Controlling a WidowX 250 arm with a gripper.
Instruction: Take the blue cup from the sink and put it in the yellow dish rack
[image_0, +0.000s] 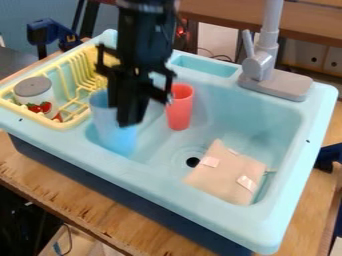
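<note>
The black gripper (130, 116) hangs down from the top edge over the left part of the light blue toy sink (280, 187). It holds the right side of a translucent blue cup (112, 131), which is lifted over the basin's left end. Just right of the gripper, a red cup (180, 107) stands upright near the basin's back wall. A beige cloth-like piece (226, 175) with white tabs lies in the basin's front right, beside the dark drain (193, 162).
A yellow dish rack (75, 117) sits at the sink's left, holding a grey-topped white container (35, 91) with red fruit pictures. The grey faucet (262, 65) rises at the back right. The sink rests on a wooden table (87, 210).
</note>
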